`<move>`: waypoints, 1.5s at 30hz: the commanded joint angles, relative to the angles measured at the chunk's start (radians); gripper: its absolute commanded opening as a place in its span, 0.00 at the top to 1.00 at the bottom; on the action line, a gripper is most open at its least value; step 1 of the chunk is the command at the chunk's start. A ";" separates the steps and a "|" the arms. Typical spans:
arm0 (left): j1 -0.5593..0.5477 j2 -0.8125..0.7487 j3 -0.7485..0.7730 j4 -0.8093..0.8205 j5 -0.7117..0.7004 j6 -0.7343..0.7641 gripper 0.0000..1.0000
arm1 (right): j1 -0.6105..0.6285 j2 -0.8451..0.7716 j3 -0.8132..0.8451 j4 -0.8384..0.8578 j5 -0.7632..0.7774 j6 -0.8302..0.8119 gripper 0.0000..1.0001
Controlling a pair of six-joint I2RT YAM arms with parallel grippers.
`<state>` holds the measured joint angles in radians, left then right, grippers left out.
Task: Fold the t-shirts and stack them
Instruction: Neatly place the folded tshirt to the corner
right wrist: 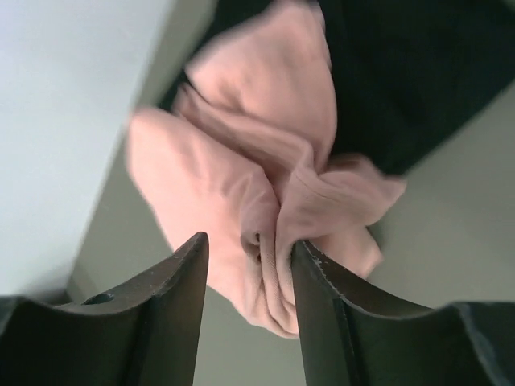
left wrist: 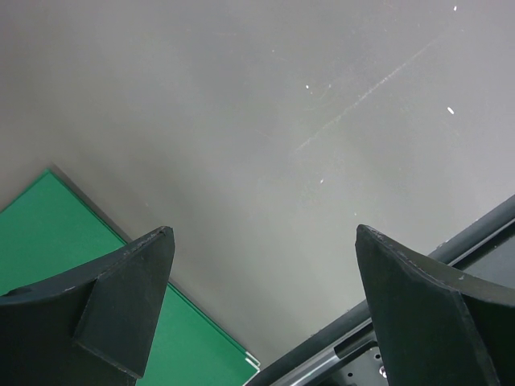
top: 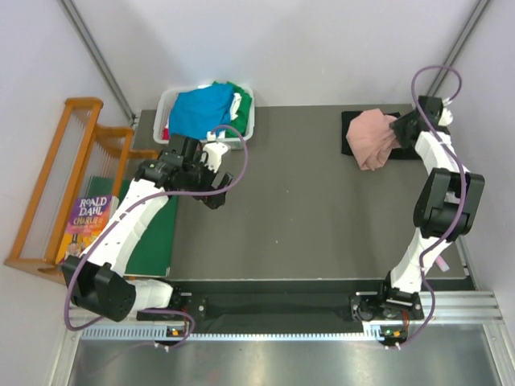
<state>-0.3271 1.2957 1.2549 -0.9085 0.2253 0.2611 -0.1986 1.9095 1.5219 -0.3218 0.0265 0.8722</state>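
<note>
A crumpled dusty-pink t-shirt (top: pixel 368 138) (right wrist: pixel 257 121) lies on a flat black t-shirt (top: pixel 354 121) (right wrist: pixel 402 72) at the table's back right. My right gripper (top: pixel 396 129) (right wrist: pixel 248 241) hangs just over it, jaws partly open. A bunched pink fold stands between them, touching the right finger and apart from the left one. More t-shirts fill the white basket (top: pixel 165 108) at the back left: a bright blue one (top: pixel 199 108) on top, a green one (top: pixel 241 95) behind. My left gripper (top: pixel 213 191) (left wrist: pixel 261 297) is wide open over bare table, holding nothing.
A flat dark-green board (top: pixel 153 241) (left wrist: pixel 48 241) lies along the table's left edge under the left arm. A wooden rack (top: pixel 48 193) and a Roald Dahl book (top: pixel 88 217) sit off the table to the left. A metal rail (left wrist: pixel 451 249) runs along the near edge.
</note>
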 commanded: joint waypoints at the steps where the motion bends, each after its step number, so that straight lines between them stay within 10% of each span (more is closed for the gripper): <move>1: 0.005 -0.022 -0.009 -0.009 0.022 -0.003 0.01 | 0.005 -0.073 0.058 -0.074 0.167 -0.041 0.56; 10: 0.005 -0.026 -0.015 -0.006 0.009 -0.002 0.01 | -0.025 0.043 0.307 -0.304 0.080 -0.082 0.55; 14: 0.005 -0.027 -0.026 0.003 0.008 -0.003 0.01 | -0.027 -0.028 0.136 0.031 -0.222 -0.014 0.62; 19: 0.005 -0.022 -0.032 0.014 0.006 -0.005 0.01 | 0.008 0.354 0.714 -0.284 -0.589 -0.036 0.68; 24: 0.005 -0.016 -0.041 0.019 -0.009 0.000 0.01 | 0.021 0.402 0.555 0.085 -0.887 0.158 0.45; 30: 0.005 -0.010 -0.028 0.014 -0.020 0.003 0.01 | -0.019 0.416 0.534 -0.228 -0.653 0.013 0.46; 45: 0.005 -0.053 -0.061 0.003 -0.052 0.009 0.01 | -0.140 0.460 0.563 -0.376 -0.240 -0.140 0.47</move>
<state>-0.3271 1.2869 1.2083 -0.9115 0.1852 0.2619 -0.3103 2.3371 2.0369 -0.6617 -0.3832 0.8337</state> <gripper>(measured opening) 0.987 0.523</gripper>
